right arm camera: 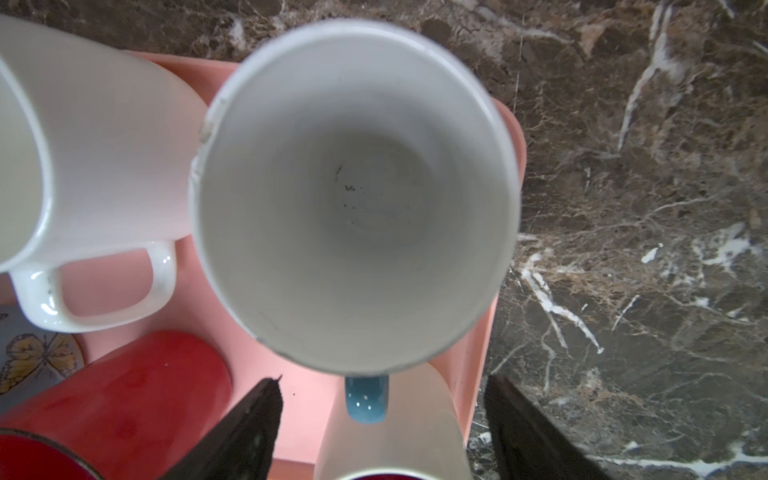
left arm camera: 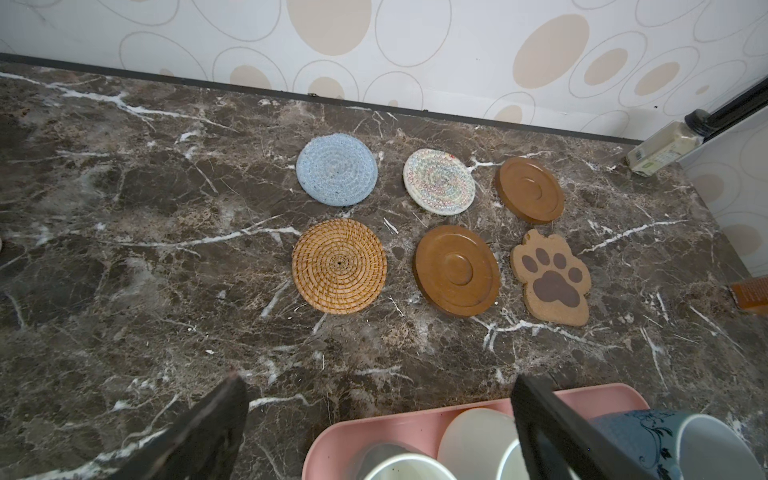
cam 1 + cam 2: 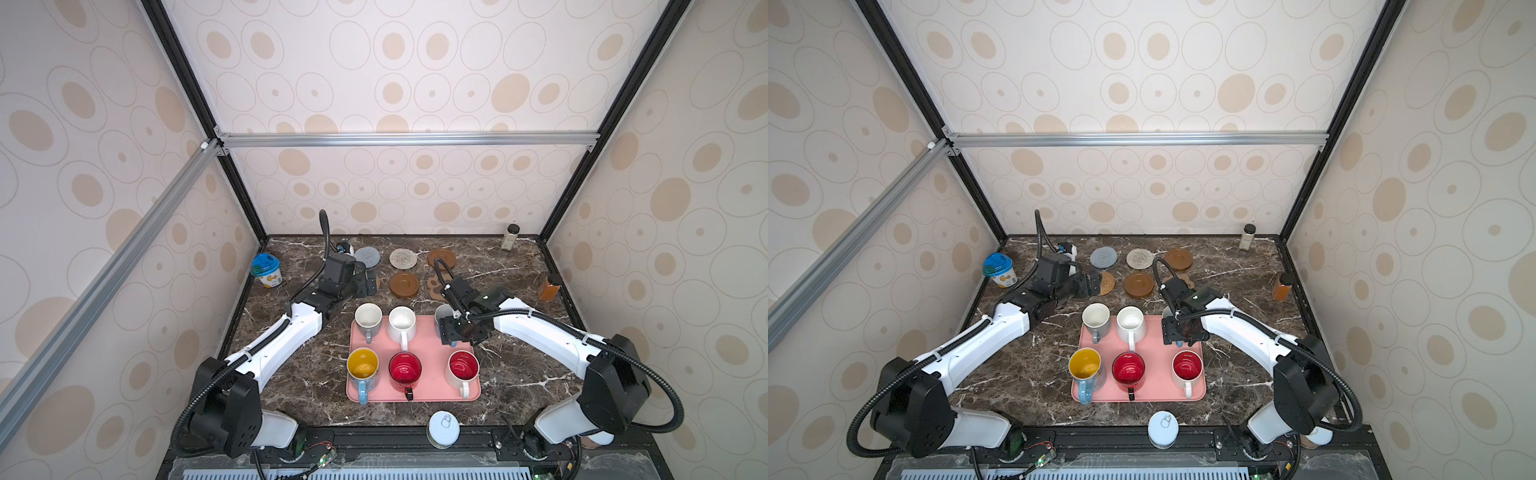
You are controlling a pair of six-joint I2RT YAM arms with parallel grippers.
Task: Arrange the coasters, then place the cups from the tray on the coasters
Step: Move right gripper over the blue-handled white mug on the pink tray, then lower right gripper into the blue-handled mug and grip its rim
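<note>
Six coasters lie in two rows of three at the back: grey-blue, cream, wooden disc, tan rattan, second wooden disc, paw-shaped. The pink tray holds the cups: grey, white, yellow-inside, red, red-inside white and the light blue cup. My right gripper hangs over that cup, open, its jaws on either side of the blue handle without touching it. My left gripper stands open and empty beside the rattan coaster.
A blue-lidded tub stands at the left edge. A spice jar is in the back right corner and an amber bottle by the right wall. A white pull-tab can sits at the front edge.
</note>
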